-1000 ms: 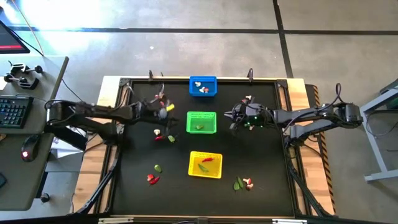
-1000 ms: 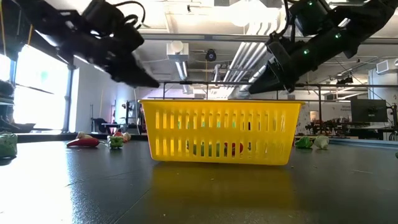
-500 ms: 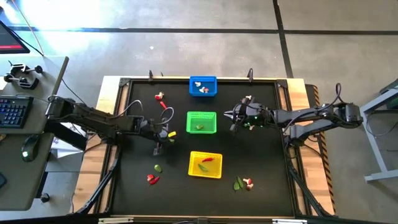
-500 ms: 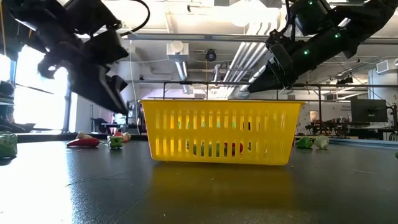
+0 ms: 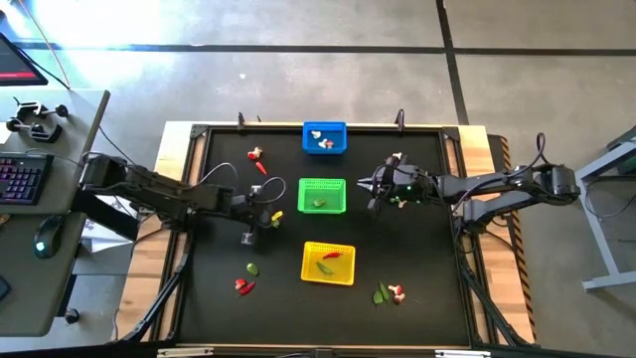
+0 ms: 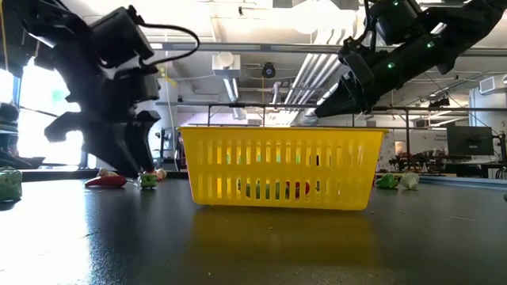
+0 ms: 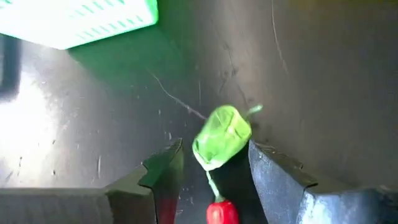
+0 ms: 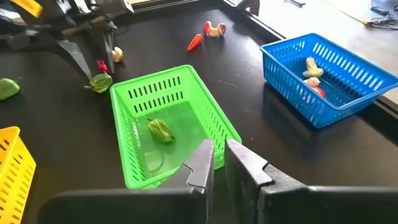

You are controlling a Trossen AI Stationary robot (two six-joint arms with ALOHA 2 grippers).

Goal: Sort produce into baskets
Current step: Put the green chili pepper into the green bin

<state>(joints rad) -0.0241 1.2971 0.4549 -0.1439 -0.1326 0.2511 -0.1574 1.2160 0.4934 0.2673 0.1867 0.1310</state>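
Left wrist view showed you the left gripper (image 7: 211, 168) spread wide, its fingers straddling a green pepper at lower centre, a red chilli (image 7: 221, 211) just below it; the green basket (image 7: 74, 18) lay upper left.

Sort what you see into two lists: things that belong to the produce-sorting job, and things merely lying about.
Job:
blue basket
green basket
yellow basket
green pepper between the left pincer's open fingers
red chilli

Lying about:
keyboard
mouse
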